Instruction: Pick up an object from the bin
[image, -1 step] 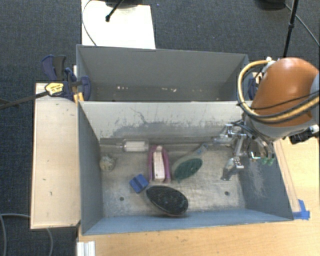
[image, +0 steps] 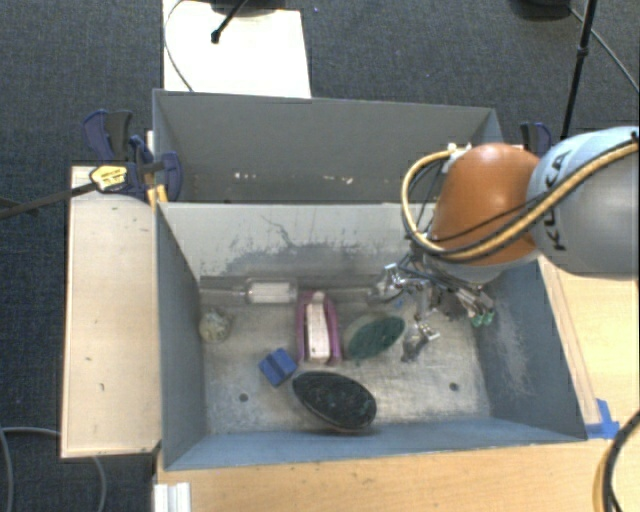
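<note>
My gripper (image: 401, 318) hangs low over the right part of the bin floor. Its two metal fingers stand open, one fingertip (image: 386, 289) toward the back wall and one toward the front. I see nothing held between them. A dark green oval pad (image: 372, 338) lies just to the left, its right end reaching under the gap between the fingers. A pink and purple box (image: 318, 327) lies further left, beside the pad. Near the front of the bin rests a black oval brush (image: 334, 400).
A small blue block (image: 278, 367) lies left of the brush. A clear tube (image: 268, 293) rests along the back wall, and a small grey-green lump (image: 213, 325) sits at the left. The arm's orange cover and cables hang above the bin's right side.
</note>
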